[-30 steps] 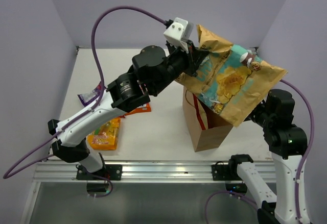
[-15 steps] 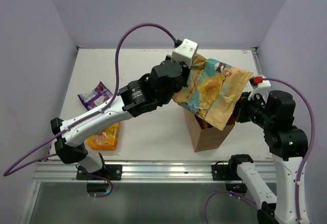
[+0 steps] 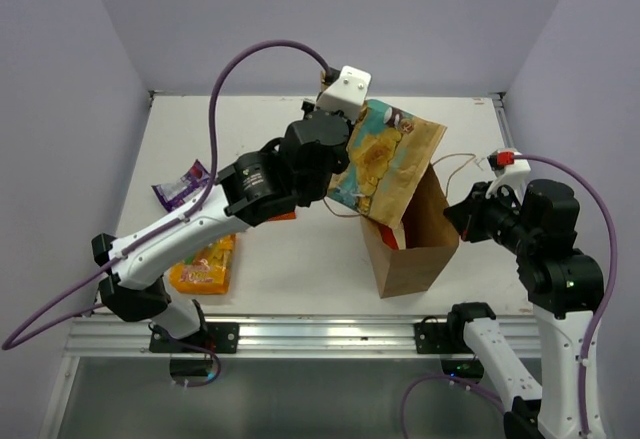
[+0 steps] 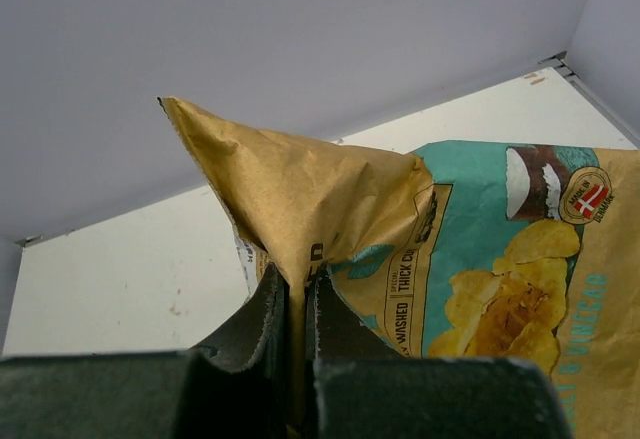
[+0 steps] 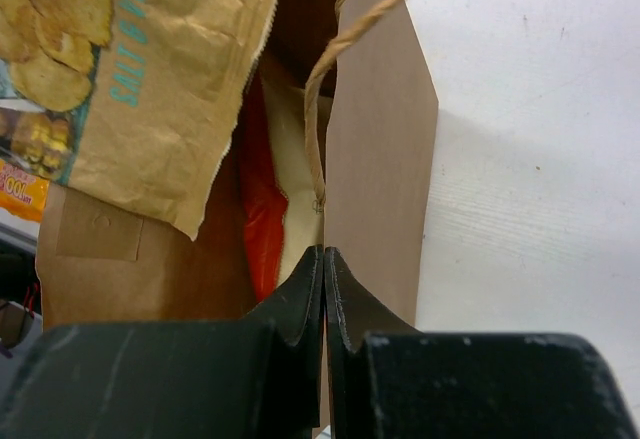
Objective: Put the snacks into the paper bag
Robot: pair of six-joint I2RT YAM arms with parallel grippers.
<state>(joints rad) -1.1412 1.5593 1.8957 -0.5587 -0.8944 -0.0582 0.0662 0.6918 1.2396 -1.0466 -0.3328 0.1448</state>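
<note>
1. Paper bag (image 3: 412, 251) stands upright and open near the table's (image 3: 300, 259) front edge, between the two arms.
2. A red-and-cream packet (image 5: 262, 209) lies inside it.
3. The large tan-and-blue packet (image 3: 388, 164) hangs tilted over the bag, its lower corner at the mouth.
4. The left gripper (image 4: 296, 294) is clamped on this packet's crumpled upper-left edge.
5. The left arm stretches from its base diagonally up and right, raised clear of the table, with its wrist above the bag's left side.
6. The right gripper (image 5: 323, 262) is pinched tight on the bag's right wall, just below a twine handle (image 5: 322, 89).
7. The right arm reaches leftwards, its elbow out to the right.
8. An orange-yellow packet (image 3: 205, 265) and a purple packet (image 3: 182, 185) lie on the table at the left, well apart from the bag.
</note>
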